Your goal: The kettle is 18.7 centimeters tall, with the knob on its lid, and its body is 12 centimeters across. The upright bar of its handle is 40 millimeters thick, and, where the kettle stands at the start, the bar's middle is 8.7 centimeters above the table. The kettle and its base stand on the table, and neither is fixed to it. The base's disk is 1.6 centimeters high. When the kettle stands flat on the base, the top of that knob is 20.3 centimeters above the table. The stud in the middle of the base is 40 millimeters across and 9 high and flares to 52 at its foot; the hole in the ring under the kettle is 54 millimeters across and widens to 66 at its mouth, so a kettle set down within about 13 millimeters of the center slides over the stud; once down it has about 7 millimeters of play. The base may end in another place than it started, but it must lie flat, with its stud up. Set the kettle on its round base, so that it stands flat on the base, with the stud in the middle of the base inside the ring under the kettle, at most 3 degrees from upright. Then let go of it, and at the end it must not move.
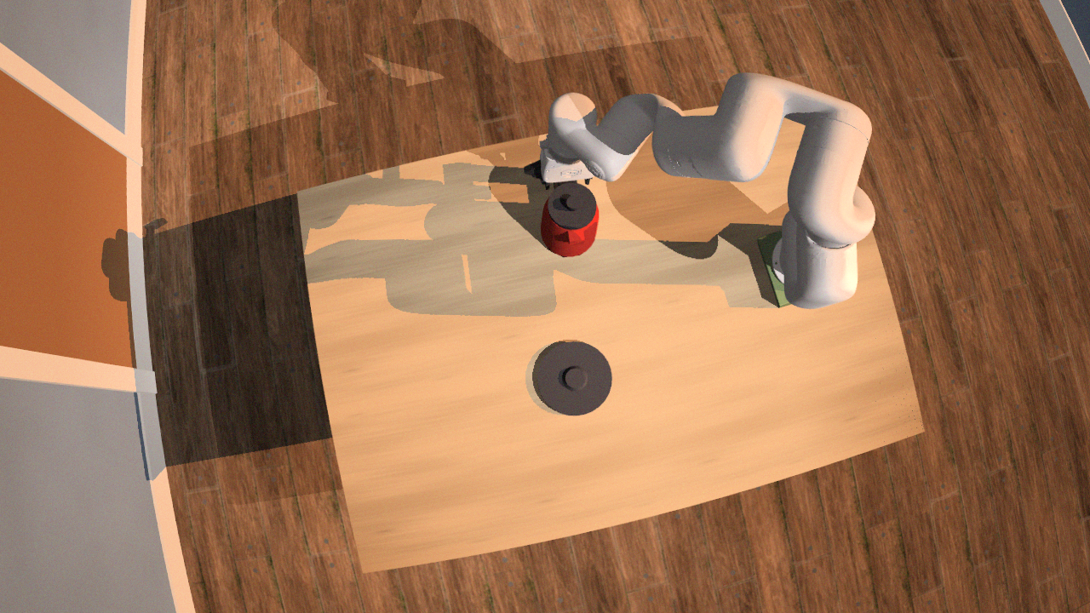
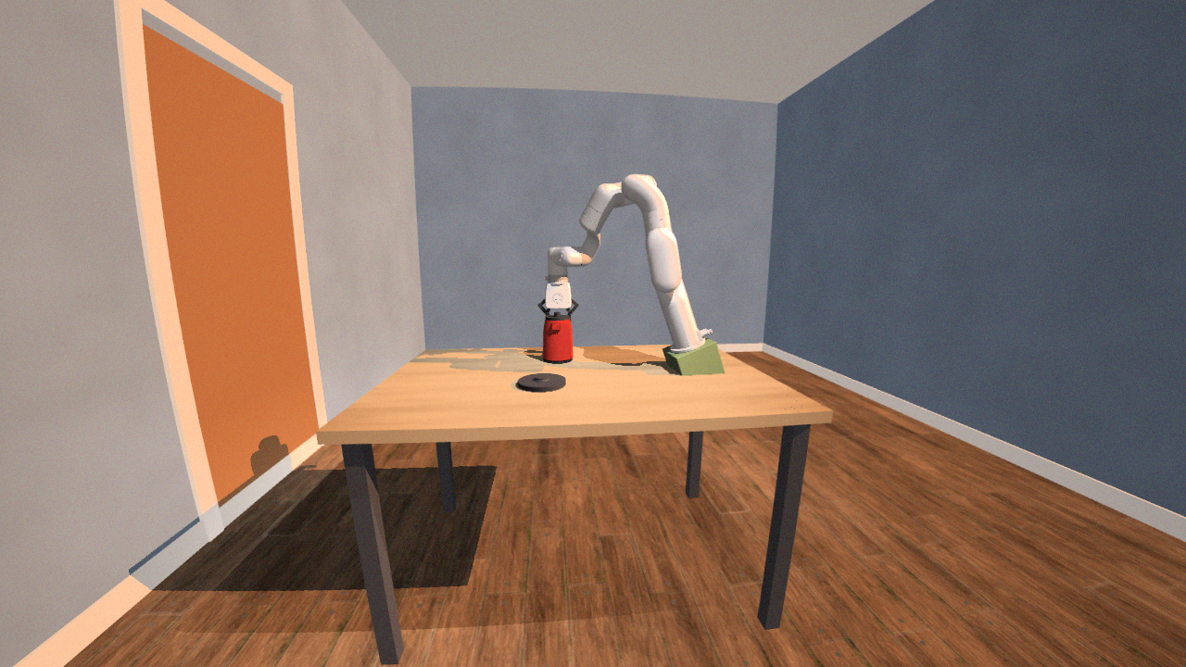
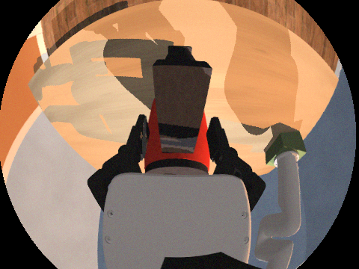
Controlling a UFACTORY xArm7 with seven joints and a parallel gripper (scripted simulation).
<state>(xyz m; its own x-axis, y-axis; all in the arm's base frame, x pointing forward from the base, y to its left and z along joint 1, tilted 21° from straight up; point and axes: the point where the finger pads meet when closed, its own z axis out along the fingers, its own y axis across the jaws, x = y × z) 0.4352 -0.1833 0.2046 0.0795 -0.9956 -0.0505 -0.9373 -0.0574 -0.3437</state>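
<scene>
gripper [image 3: 176, 146]: wide apart, holding nothing; sits low centre of the wrist view, dark fingers either side of the kettle's handle side
finger gap: one finger left of centre, the other right of centre in the wrist view; red wall and dark upright bar show between them; contact cannot be told, looks like clearance both sides
kettle [image 1: 569, 222]: red body, dark lid and knob, upright on the table [image 1: 685, 426], upper middle of the top view, in the shadowed patch
handle bar: dark slab running up the middle of the wrist view, long axis vertical, on the side of the kettle facing the gripper; hidden behind the red body in the exterior view
key relation: bar lies straight ahead of the gripper, centred in the gap, long axis across the closing line; judged ready to squeeze, not yet gripped
height: in the exterior view the gripper [image 2: 558, 313] sits at the kettle's [image 2: 558, 340] top edge; likely low enough already to grip the bar, hard to tell
base [image 1: 571, 377]: dark disk with stud up, flat, centre of the top view, well apart from the kettle, straight below it in frame
carry direction: from kettle toward lower frame in the top view, toward the camera in the exterior view, to the base [image 2: 541, 382]
arm: single arm, mount at right of the table
</scene>
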